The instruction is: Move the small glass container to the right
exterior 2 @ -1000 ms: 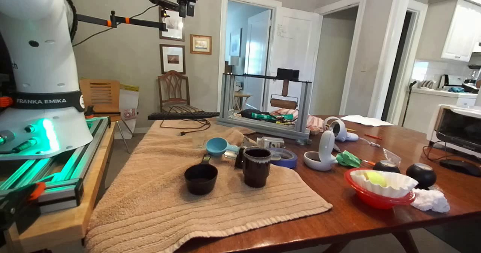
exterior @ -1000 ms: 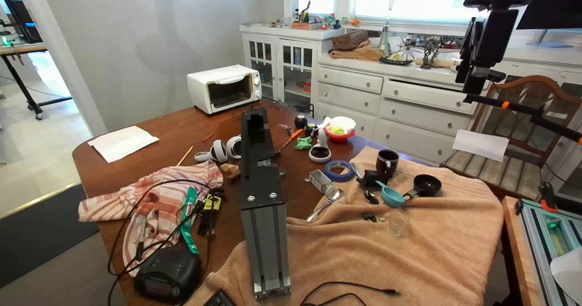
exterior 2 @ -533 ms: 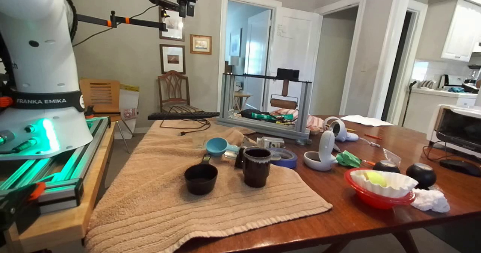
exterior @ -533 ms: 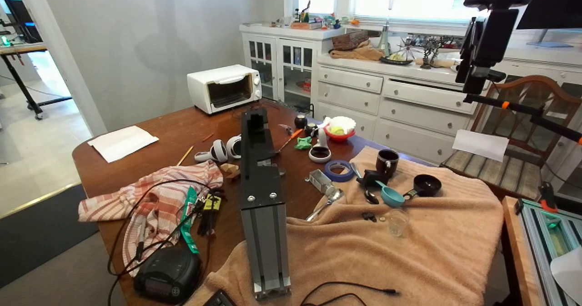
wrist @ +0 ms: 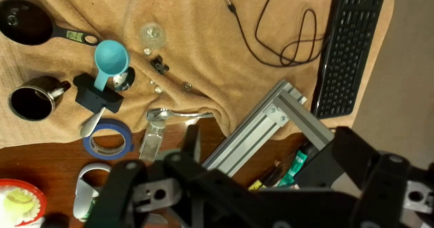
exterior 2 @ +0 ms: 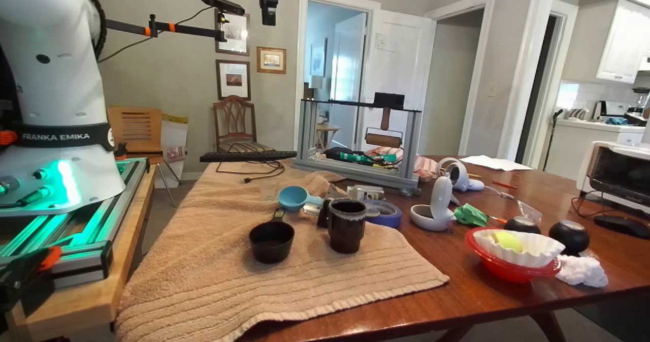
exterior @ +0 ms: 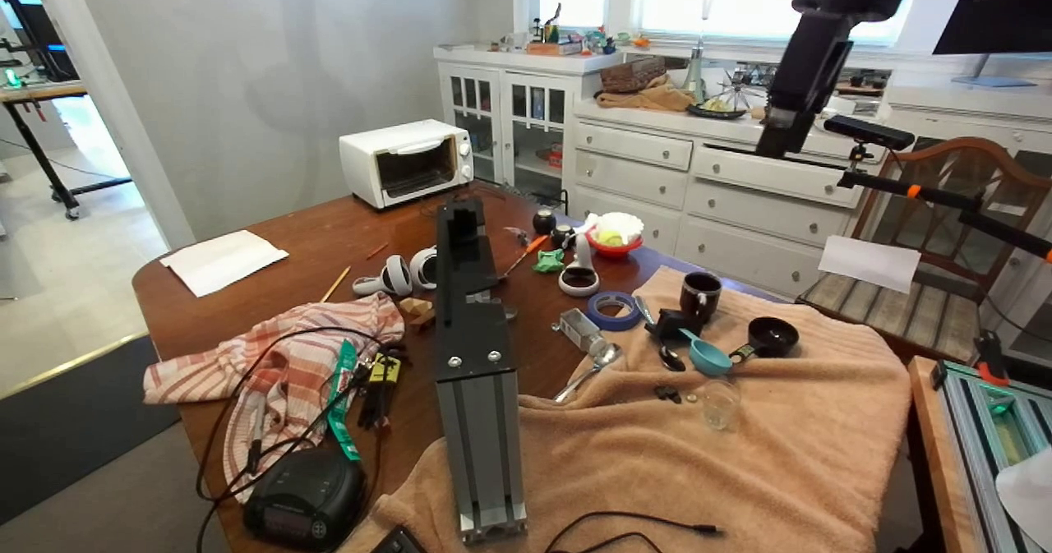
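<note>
A small clear glass container [exterior: 721, 405] sits on the tan towel [exterior: 657, 471]. It also shows in the wrist view as a round glass [wrist: 153, 35], left of centre near the top. A clear rectangular glass bottle [wrist: 152, 141] with a pale cap lies on the wood at the towel's edge; it also shows in an exterior view [exterior: 581, 331]. My gripper [wrist: 273, 140] is open and empty, fingers wide apart. In both exterior views it hangs high above the table [exterior: 781, 138], [exterior 2: 268, 19], well away from both glass items.
A metal frame [exterior: 472, 323] stands upright on the table. Near the container are a blue scoop [wrist: 111, 58], black measuring cup [wrist: 25, 22], dark mug [wrist: 32, 99], spoon [wrist: 162, 114] and blue tape [wrist: 107, 139]. A keyboard [wrist: 352, 52] and cable [wrist: 244, 45] lie on the towel.
My gripper has moved left and tilted in an exterior view, uncovering the camera mounted behind it. In the exterior view facing the arm base it shifted slightly right. The table objects have not moved.
</note>
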You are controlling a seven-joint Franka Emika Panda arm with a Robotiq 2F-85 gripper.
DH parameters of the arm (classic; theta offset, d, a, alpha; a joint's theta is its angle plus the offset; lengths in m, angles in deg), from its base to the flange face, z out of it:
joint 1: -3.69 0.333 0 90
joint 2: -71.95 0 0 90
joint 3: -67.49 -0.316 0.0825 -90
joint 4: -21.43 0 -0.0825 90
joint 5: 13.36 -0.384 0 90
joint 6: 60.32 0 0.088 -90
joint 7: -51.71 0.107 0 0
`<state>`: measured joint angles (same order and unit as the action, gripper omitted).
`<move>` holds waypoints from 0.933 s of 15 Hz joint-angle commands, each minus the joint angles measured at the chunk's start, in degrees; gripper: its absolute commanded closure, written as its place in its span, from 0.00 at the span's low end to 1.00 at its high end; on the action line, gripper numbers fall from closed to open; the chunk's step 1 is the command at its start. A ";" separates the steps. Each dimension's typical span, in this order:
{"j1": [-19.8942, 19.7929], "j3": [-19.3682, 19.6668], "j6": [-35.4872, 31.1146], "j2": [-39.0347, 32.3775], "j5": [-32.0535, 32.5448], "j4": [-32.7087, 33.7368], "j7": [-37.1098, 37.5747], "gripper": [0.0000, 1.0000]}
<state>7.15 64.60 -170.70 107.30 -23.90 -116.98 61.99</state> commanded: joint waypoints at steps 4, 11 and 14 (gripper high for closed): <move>-6.83 -3.68 -20.34 -10.15 3.08 -1.12 14.37 0.00; -15.30 -7.00 -28.67 -25.33 23.84 1.70 34.04 0.00; -12.88 -5.93 -27.71 -33.21 26.09 4.40 44.27 0.00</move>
<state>-7.31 58.65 -198.51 82.42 -0.18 -116.48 97.05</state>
